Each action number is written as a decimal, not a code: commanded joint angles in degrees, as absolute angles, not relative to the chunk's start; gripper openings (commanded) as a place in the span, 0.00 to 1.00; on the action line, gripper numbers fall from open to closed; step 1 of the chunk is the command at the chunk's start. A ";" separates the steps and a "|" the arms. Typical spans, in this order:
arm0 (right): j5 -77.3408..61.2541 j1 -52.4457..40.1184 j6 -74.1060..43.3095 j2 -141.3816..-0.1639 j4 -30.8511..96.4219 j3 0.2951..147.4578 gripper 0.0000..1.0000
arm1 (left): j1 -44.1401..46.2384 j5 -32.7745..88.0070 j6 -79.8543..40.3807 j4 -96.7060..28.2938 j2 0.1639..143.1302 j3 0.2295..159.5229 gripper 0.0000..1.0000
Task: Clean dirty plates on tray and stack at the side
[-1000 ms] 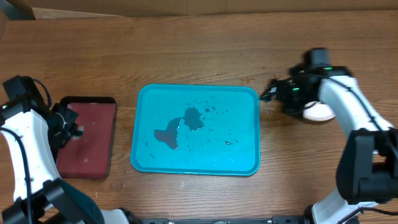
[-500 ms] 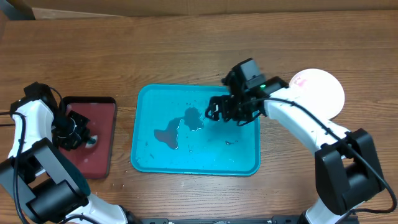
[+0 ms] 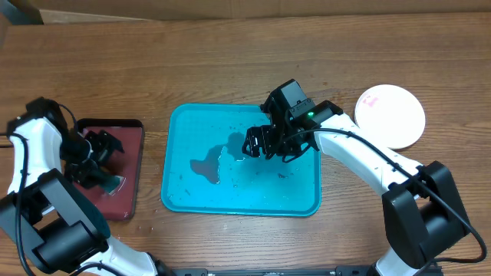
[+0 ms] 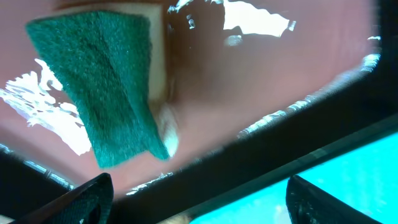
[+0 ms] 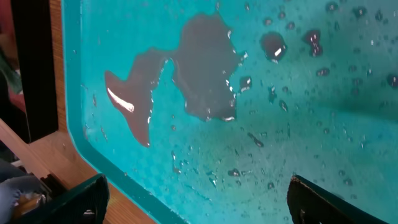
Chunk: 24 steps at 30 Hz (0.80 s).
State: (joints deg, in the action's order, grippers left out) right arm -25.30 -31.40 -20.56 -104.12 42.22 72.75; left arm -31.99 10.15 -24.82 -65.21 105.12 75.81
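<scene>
The turquoise tray [image 3: 181,192] lies mid-table, wet, with a grey puddle [image 3: 238,146] and droplets and no plate on it. A white plate [image 3: 395,119] with a reddish mark near its rim rests on the table to the right of the tray. My right gripper [image 3: 268,147] hovers open over the tray's upper middle; the right wrist view shows its gripper [image 5: 199,205] holding nothing, above the puddle [image 5: 205,68]. My left gripper [image 3: 103,159] stands open over a dark red tray. A green sponge [image 4: 99,81] lies loose there, just below the left gripper [image 4: 199,208].
The small black-rimmed dark red tray [image 3: 126,138] sits left of the turquoise tray, with the green sponge [image 3: 109,182] on it. Bare wooden table surrounds both trays. Cardboard [image 3: 230,8] lines the far edge.
My left gripper opened and let the sponge drop onto the dark red tray. My right arm swung left from the white plate to above the tray, uncovering the plate.
</scene>
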 commanded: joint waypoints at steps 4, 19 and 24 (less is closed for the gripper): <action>-25.58 -31.48 -21.08 -100.88 43.75 73.23 0.93 | -32.25 15.81 -23.29 -69.56 95.15 83.09 0.88; -2.81 -34.44 -23.83 -72.34 64.71 72.97 0.93 | -21.69 17.98 -21.96 -73.87 59.33 73.28 0.93; 3.79 -41.45 -24.10 -63.83 73.91 72.03 1.00 | -18.00 17.58 -22.31 -72.01 49.41 64.84 0.92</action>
